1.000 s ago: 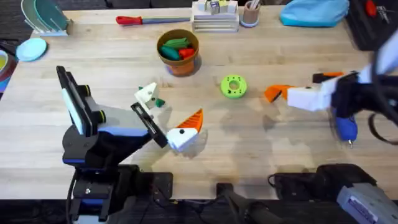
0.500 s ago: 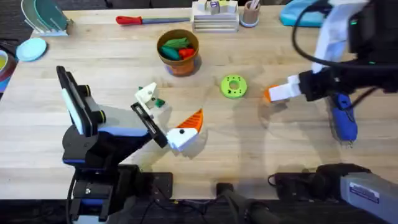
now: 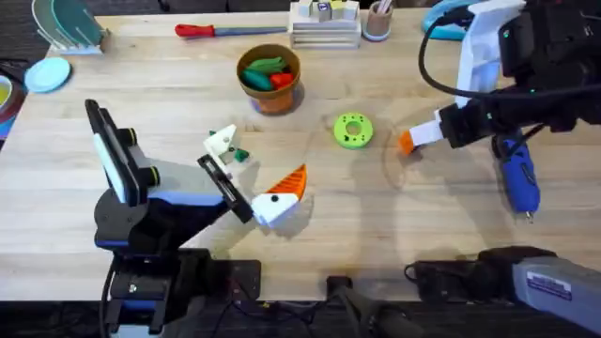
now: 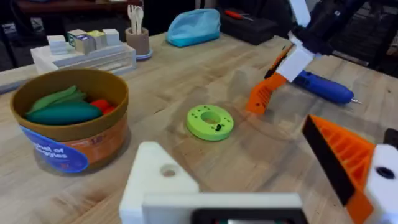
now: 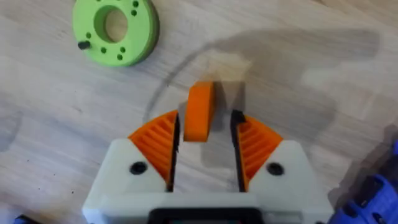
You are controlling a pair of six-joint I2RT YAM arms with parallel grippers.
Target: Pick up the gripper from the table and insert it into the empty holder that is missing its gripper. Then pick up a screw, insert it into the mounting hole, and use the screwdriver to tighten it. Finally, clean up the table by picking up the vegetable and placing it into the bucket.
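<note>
The orange ribbed gripper (image 5: pixel 199 111) sits between my right gripper's (image 3: pixel 409 141) pads, which are still open around it, and rests on the table (image 3: pixel 376 225). My left gripper (image 3: pixel 260 161) stands open with one orange finger (image 3: pixel 292 180) and a bare white holder (image 3: pixel 223 143) opposite. A small dark-green vegetable (image 3: pixel 240 155) lies against that holder, partly hidden. The blue screwdriver (image 3: pixel 518 178) lies just right of my right gripper. The bucket (image 3: pixel 270 92) stands at the back with green and red vegetables inside.
A flat green disc (image 3: pixel 353 130) with a small dark screw (image 5: pixel 82 45) in it lies between the bucket and my right gripper. A red-handled tool (image 3: pixel 202 30), white blocks (image 3: pixel 324 23) and a blue pouch (image 3: pixel 470 19) line the back edge.
My right gripper moved left onto the orange gripper, while its arm swung up and back. The piece stayed in place. The left arm stayed still.
</note>
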